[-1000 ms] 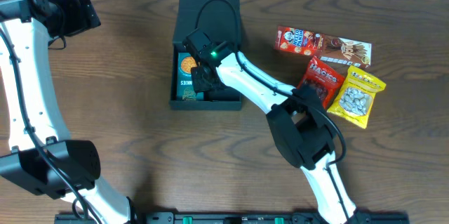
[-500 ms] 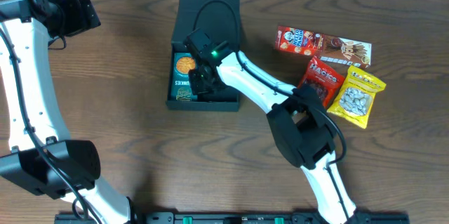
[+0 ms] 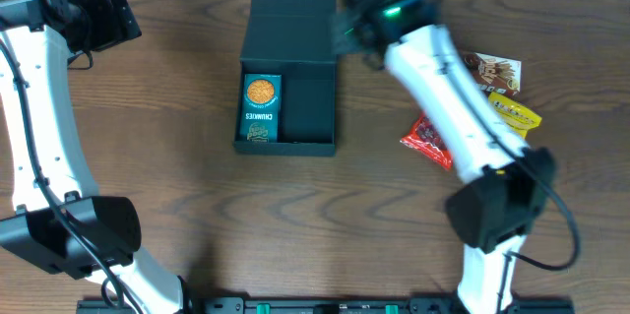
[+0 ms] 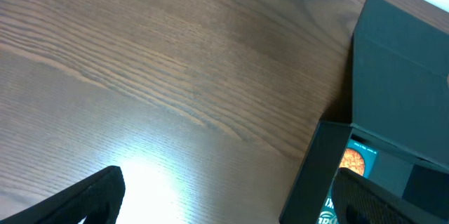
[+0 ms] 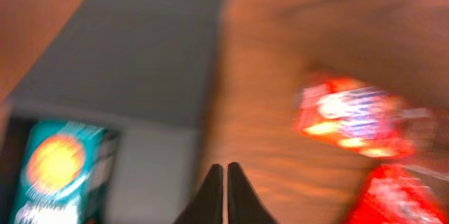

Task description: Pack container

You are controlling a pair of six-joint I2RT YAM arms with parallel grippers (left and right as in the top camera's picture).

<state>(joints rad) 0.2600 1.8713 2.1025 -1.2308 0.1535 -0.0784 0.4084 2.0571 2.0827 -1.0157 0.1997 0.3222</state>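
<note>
Container (image 3: 313,107): matte black-teal card, square and shallow, sits on the brown wood-grain table (image 3: 177,166) with its hinged flap lid (image 3: 293,21) folded open flat on the far side. Inside, against the container's left wall, lies a glossy teal packet (image 3: 261,109) with an orange round biscuit picture and white lettering beginning "CHU", the rest not sharp enough to read; beside it the floor is bare. Right of the container, well apart from it: a crinkled red foil packet (image 3: 428,141), a yellow packet (image 3: 514,115) and a flat red-brown carton (image 3: 495,70), print unreadable, all partly under the white right arm. Right gripper (image 5: 224,169) is blurred, over the lid's right edge, its dark fingers pressed together on nothing. Left gripper (image 4: 230,179) hangs left of the container, fingers (image 4: 95,194) spread wide, empty.
</note>
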